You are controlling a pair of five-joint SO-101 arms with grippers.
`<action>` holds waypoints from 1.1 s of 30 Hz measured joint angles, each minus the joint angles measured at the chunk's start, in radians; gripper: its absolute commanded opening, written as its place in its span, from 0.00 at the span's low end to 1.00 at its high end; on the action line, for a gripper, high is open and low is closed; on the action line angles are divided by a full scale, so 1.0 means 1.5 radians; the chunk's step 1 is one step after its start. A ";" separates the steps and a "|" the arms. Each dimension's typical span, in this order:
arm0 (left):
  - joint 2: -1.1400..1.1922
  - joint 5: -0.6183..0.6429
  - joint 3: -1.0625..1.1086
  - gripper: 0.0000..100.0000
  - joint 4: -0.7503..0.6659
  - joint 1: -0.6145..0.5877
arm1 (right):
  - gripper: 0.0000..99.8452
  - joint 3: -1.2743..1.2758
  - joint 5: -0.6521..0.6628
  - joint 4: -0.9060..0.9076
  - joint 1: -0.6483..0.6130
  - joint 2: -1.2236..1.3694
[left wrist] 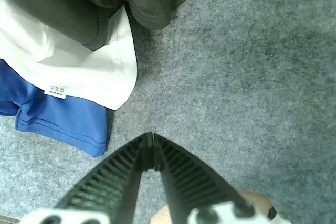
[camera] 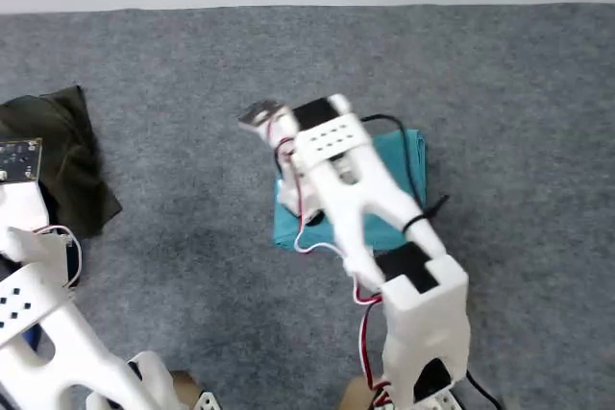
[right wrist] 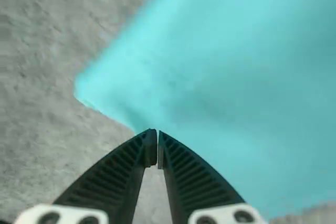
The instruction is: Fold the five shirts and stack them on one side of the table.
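A folded teal shirt lies on the grey mat in the middle of the table, with my right arm stretched over it. In the right wrist view my right gripper is shut, its tips at the edge of the teal shirt; I see no cloth between them. At the table's left edge a dark olive shirt tops a pile. The left wrist view shows that dark olive shirt over a white shirt and a blue shirt. My left gripper is shut over bare mat beside the pile.
The grey mat covers the table, with bare room at the back and on the right. My left arm stands at the front left corner. A tan piece shows beneath the left gripper's fingers.
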 measured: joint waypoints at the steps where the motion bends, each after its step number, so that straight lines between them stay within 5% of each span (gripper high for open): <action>1: 0.000 0.000 0.000 0.00 0.000 0.000 | 0.01 0.000 0.000 -0.008 -0.008 0.011; 13: 0.000 0.000 0.048 0.00 0.001 0.000 | 0.01 0.011 -0.001 0.010 -0.039 0.087; 23: 0.000 0.000 0.048 0.00 0.001 0.000 | 0.01 0.011 -0.001 -0.025 -0.032 -0.073; 33: 0.000 0.000 0.048 0.00 0.001 0.000 | 0.01 0.011 0.026 -0.250 0.219 -0.051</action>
